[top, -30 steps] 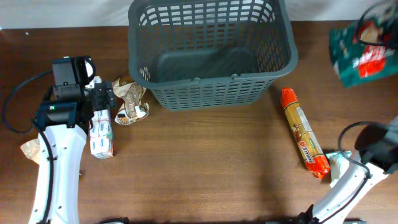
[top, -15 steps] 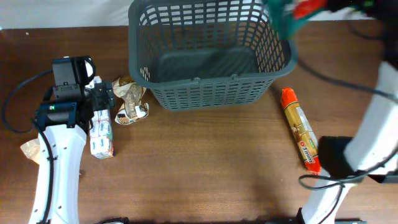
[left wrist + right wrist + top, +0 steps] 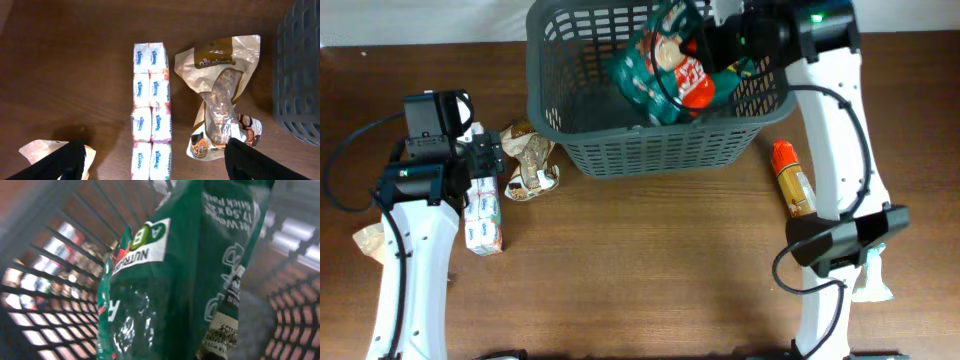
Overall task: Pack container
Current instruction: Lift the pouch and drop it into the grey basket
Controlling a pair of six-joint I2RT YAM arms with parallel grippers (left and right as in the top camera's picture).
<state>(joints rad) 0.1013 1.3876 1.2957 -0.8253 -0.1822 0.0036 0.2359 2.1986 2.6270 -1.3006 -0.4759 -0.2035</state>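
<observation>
The dark grey lattice basket [image 3: 660, 150] stands at the back middle of the table. My right gripper [image 3: 717, 45] is shut on a green snack bag [image 3: 665, 65] and holds it over the basket's inside. In the right wrist view the green bag [image 3: 190, 270] fills the frame, with the basket's lattice wall [image 3: 45, 305] behind it; the fingers are hidden. My left gripper [image 3: 480, 160] is open and empty, hovering over a long white tissue pack [image 3: 150, 110], its fingertips [image 3: 155, 162] straddling the pack.
A crumpled brown snack bag [image 3: 220, 100] lies between the tissue pack and the basket. A small pale packet [image 3: 368, 240] lies at the far left. An orange tube pack [image 3: 792, 182] lies right of the basket, and a white packet [image 3: 872, 282] at the front right.
My right arm has swung the green bag from the far right back corner leftward to above the basket. The left arm has not moved.
</observation>
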